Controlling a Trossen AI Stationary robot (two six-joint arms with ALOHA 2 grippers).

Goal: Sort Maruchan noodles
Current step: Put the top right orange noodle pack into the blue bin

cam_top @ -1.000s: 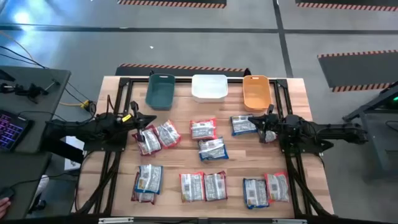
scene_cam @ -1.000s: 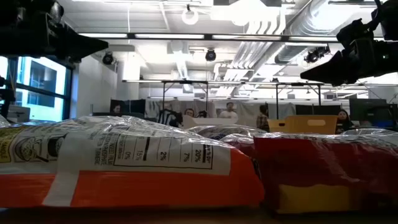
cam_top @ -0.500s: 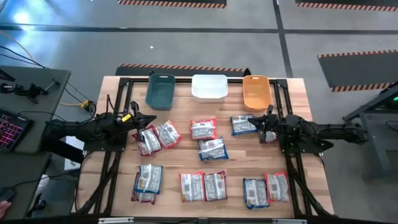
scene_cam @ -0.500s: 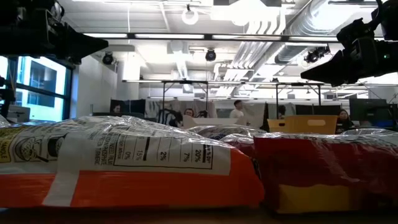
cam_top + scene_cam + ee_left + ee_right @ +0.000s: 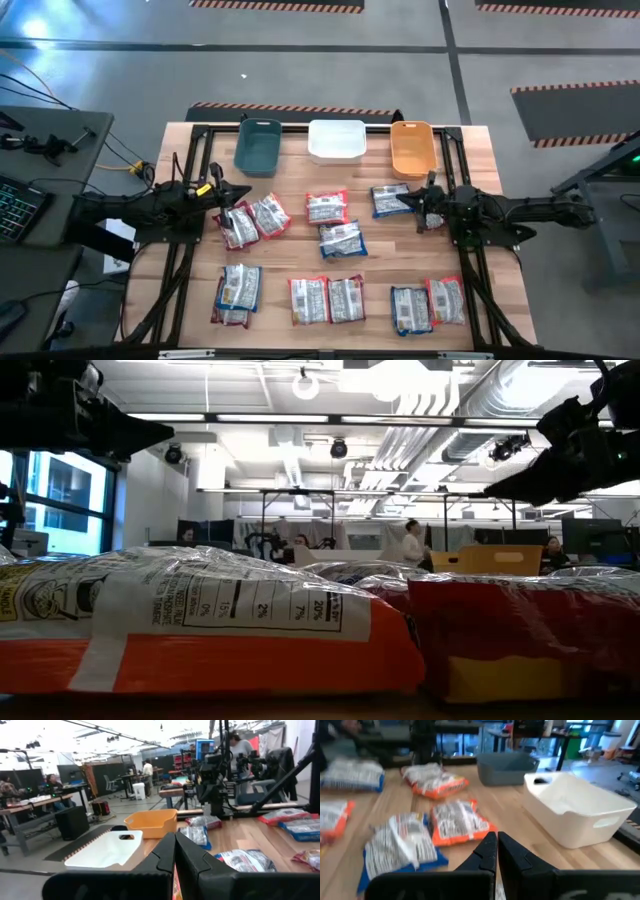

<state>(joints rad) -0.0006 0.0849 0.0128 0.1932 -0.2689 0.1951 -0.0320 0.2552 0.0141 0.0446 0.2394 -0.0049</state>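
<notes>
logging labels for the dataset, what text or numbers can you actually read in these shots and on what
"2%", "7%", "20%": nutrition panel on the silvery back of the nearest orange-edged plastic noodle packet, low view.
Remaining print on that packet: too small to read.
Print on the other flat noodle packets: too small or blurred.
Teal, white and orange plastic bins: no text visible.

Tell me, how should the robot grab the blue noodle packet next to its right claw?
Probably from straight above, pinching across the blue-edged noodle packet. It lies flat on the table with nothing on top, and the right gripper, fingers shut, is right beside it. Its thin edges hug the wood, so a sideways grab looks harder.
</notes>
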